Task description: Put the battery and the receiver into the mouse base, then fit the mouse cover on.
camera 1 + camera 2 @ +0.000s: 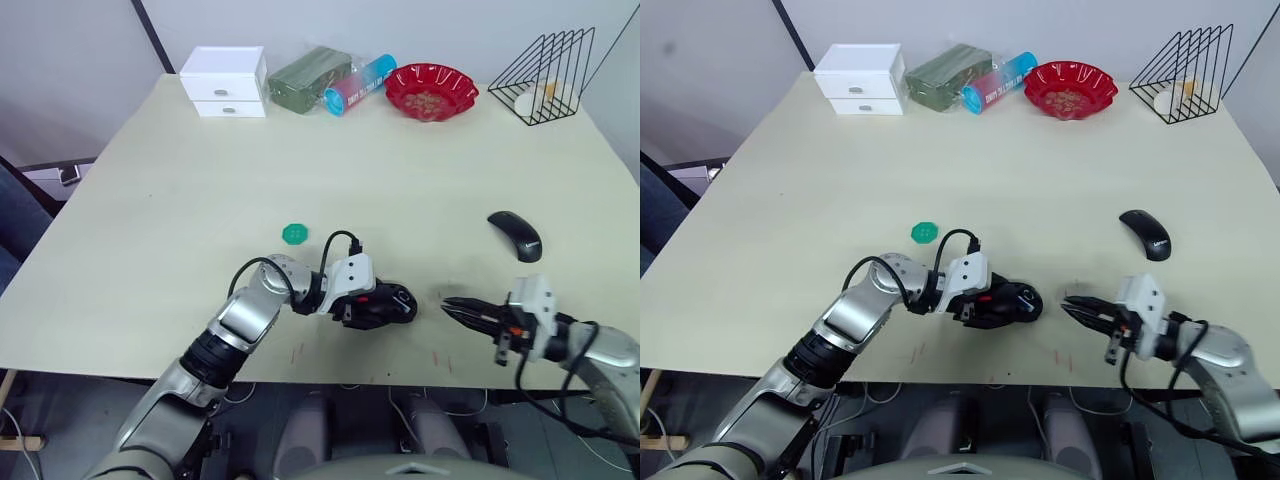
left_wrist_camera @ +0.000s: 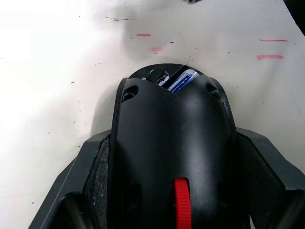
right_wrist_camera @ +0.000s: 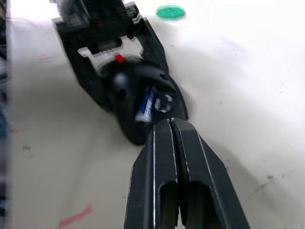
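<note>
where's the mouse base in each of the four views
Left eye view: mouse base low centre, held in the left gripper.
Right eye view: same spot.
Left wrist view: fills the centre.
Right wrist view: upper middle.
Shared landmark: the blue battery inside it.

The base, a black oval mouse body with a red wheel, lies near the table's front edge, clamped at its wheel end between the left gripper's fingers, its open rear end pointing to 3 o'clock. The battery, a slim blue cylinder with pale ends, sits inside the open rear compartment, lying slantwise across the body. The cover, a smooth glossy black shell, rests dome-up on the table, well apart from the base at about 2 o'clock.
</note>
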Robot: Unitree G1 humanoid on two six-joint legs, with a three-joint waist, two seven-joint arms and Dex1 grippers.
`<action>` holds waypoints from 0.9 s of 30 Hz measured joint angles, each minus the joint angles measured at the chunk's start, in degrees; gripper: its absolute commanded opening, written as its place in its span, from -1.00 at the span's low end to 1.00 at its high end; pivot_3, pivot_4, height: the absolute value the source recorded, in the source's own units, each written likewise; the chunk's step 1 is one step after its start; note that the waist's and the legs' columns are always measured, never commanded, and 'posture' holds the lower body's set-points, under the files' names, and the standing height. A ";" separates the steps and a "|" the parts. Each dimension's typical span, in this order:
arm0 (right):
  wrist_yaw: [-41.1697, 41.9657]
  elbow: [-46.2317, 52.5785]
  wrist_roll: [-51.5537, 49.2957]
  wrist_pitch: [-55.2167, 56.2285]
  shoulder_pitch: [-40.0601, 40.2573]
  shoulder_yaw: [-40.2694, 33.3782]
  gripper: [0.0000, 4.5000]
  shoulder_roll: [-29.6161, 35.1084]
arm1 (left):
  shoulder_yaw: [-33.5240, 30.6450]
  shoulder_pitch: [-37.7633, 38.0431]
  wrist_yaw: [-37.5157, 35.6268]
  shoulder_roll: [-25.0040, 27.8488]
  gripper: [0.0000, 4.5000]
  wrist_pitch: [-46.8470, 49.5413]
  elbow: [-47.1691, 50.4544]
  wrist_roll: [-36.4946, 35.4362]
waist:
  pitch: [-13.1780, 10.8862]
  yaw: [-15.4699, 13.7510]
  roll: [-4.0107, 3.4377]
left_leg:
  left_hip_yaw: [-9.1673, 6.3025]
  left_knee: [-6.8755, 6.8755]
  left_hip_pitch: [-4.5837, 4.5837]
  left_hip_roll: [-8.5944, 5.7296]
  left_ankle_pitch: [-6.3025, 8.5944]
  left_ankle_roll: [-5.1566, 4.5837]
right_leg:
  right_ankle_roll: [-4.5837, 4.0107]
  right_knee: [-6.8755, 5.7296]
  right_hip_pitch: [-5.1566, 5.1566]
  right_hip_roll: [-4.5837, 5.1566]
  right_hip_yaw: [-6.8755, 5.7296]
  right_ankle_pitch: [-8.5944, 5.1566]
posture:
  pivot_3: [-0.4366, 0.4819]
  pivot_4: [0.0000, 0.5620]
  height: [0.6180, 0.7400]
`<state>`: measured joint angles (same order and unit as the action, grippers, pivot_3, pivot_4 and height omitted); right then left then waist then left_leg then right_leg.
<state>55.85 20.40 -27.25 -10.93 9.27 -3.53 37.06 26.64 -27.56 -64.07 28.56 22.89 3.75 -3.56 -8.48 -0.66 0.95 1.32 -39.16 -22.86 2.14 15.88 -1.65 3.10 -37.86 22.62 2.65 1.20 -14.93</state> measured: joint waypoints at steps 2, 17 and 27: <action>3.67 -0.57 -2.69 1.36 1.42 -4.02 -0.14 1.93 | 0.33 -0.46 -0.27 0.17 0.32 -0.43 -0.38 0.00 | -0.01 -0.05 0.00 | 0.00 0.00 0.01 -0.01 0.00 0.00 | 0.00 0.01 -0.01 0.00 0.00 0.00 | -0.05 -0.47 1.00; 24.36 -14.00 -11.47 17.11 8.06 -20.16 0.97 2.39 | 0.43 -1.26 -1.35 0.61 0.32 -1.99 -1.69 0.02 | -0.01 0.09 -0.02 | 0.04 0.02 0.07 0.02 0.00 0.00 | -0.01 -0.02 -0.01 -0.04 0.07 0.00 | -0.05 -0.47 1.00; 30.18 -17.04 -13.12 20.02 9.23 -22.40 0.99 2.27 | 0.43 -1.48 -1.42 0.73 0.55 -1.63 -1.68 0.00 | -0.02 0.13 -0.04 | 0.05 0.02 0.08 0.02 0.00 0.00 | -0.01 -0.02 -0.01 -0.04 0.09 0.00 | -0.05 -0.47 1.00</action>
<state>86.03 3.37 -40.37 9.09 18.50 -25.92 39.33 27.07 -29.03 -65.49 29.30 21.25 2.08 -3.57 -8.50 -0.53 0.92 1.37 -39.14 -22.78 2.17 15.88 -1.65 3.10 -37.88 22.61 2.61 1.29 -14.94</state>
